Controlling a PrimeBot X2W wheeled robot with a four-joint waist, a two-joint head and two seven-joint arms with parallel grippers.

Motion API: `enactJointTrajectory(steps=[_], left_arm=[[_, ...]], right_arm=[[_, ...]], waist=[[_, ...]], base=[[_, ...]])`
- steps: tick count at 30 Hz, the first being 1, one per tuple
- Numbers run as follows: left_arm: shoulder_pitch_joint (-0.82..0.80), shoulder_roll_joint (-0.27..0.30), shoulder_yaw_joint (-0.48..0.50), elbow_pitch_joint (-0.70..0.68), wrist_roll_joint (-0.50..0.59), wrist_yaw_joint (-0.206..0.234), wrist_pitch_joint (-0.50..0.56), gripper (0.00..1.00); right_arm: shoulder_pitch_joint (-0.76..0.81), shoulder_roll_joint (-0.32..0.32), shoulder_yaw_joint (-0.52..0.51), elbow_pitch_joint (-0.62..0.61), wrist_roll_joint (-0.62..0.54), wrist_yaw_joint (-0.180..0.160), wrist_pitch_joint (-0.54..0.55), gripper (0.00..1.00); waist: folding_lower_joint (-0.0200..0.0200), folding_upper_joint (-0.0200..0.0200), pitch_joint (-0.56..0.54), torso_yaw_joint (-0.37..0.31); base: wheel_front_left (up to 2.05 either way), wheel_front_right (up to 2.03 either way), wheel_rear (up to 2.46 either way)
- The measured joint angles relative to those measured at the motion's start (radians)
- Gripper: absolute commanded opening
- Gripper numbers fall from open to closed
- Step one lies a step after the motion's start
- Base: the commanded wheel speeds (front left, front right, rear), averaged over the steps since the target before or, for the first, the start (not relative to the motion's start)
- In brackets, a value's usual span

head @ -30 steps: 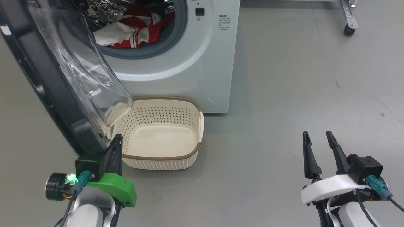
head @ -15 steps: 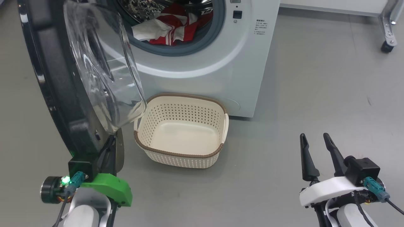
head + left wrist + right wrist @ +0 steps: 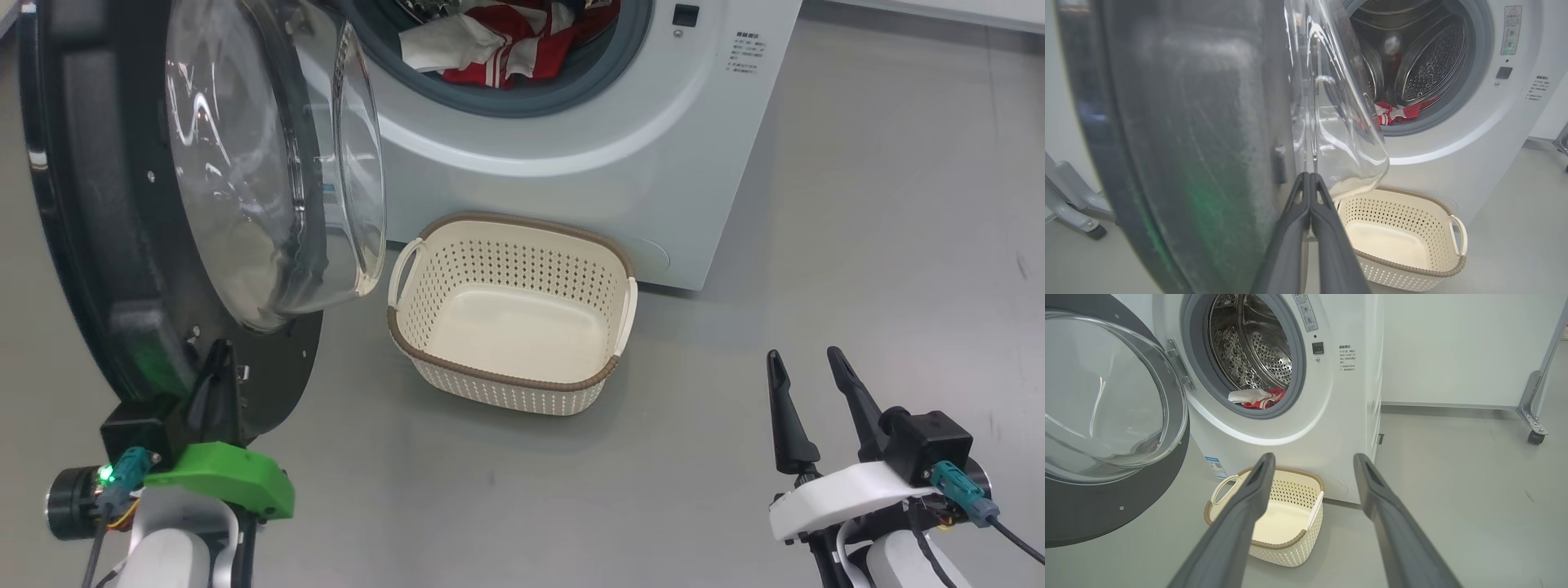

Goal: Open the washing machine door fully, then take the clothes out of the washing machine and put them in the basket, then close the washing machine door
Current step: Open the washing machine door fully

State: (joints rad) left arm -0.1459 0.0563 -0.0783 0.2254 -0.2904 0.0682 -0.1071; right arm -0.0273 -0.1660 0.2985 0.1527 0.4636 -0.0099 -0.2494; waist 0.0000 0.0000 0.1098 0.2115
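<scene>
While both arms sit low in the head view, the left gripper [image 3: 218, 353] has its jaws pressed together with nothing between them. In the left wrist view the joined tips lie at the inner face of the washing machine door [image 3: 1188, 122], where the black rim meets the clear glass bowl [image 3: 1347, 134]. Whether they touch it I cannot tell. The door is swung wide. Its rim is left of these jaws, and the glass bulge is just above and right of the tips.

The right gripper [image 3: 802, 356] has its jaws spread wide and holds nothing. It hangs over the grey floor [image 3: 857, 204], well apart from the door.

The basket [image 3: 522, 220] stands upright on the floor just in front of the washing machine [image 3: 571, 163]. It is ahead and to the right of the left jaws. In the right wrist view it shows ahead of the spread fingers [image 3: 1237, 522], with the left finger crossing its near rim. Its cream bottom is in plain sight.

The clothes [image 3: 506, 49] are red fabric with white stripes and a white piece on the left. They lie in the steel drum [image 3: 1257, 347] at the lower lip of the opening, against the grey gasket [image 3: 506, 108]. They are well ahead of and above both sets of jaws, and neither touches them.

A blue label [image 3: 1216, 465] is on the washer front, just left of the right gripper's left finger.
</scene>
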Motion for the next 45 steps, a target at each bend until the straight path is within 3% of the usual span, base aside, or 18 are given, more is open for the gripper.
enactJointTrajectory(steps=[17,27,45], left_arm=[[0.0,0.084,0.171,-0.002,-0.053,0.024,-0.028,0.0],[-0.007,0.128,0.221,0.009,-0.07,0.024,-0.035,0.0],[-0.161,0.198,0.295,0.091,-0.124,0.022,-0.034,0.0]], right_arm=[[-0.027,-0.036,0.016,-0.021,-0.037,0.009,0.016,1.0],[-0.044,-0.06,0.029,-0.049,-0.059,0.009,0.046,1.0],[-0.09,-0.104,0.019,-0.112,-0.079,0.008,0.087,1.0]], waist=[[0.0,0.0,0.101,0.048],[0.0,0.0,0.166,0.057],[0.0001,0.0,0.311,0.06]], base=[[0.0,0.0,0.0],[0.0,0.0,0.0],[0.0,0.0,0.0]])
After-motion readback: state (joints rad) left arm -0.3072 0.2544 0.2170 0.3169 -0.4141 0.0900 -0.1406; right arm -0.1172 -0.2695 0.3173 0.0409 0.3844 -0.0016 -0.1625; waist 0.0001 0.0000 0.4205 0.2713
